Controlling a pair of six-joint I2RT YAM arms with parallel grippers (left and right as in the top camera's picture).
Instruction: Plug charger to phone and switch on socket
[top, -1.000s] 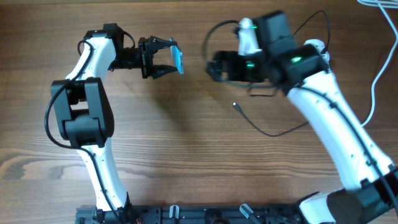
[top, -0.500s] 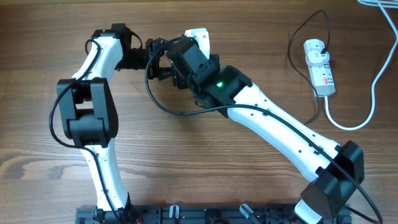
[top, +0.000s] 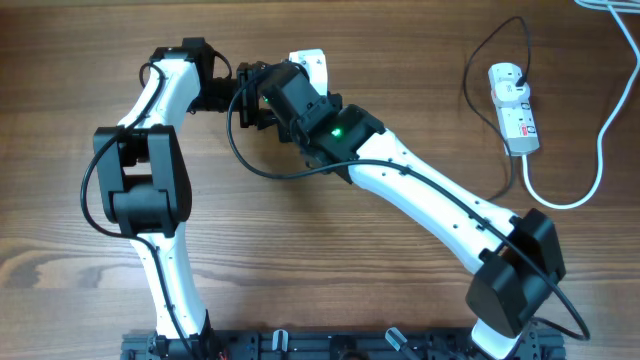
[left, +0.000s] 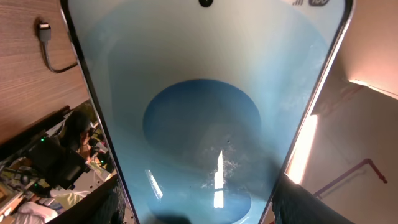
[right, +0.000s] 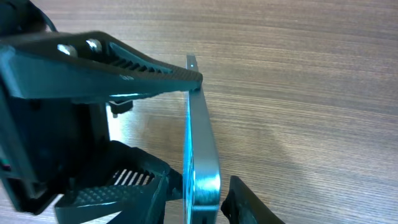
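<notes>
Gripping the phone (left: 205, 124), your left gripper (top: 243, 97) has its jaws clamped on it: glossy glass, pale-to-teal screen, blue oval. Your right gripper (top: 268, 103) puts ribbed fingers (right: 124, 190) either side of the thin metal rim; can't tell if they pinch. The charger (top: 262, 170), a thin black cable, loops on the wood-grain table (top: 400, 300). The socket (top: 514, 112), white plastic, sits far right with a red-and-white label, unreadable.

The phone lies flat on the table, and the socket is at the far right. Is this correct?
Not quite: the phone does not lie on the table; the left end effector holds it up, as the left wrist view shows. The socket is at the far right.
</notes>
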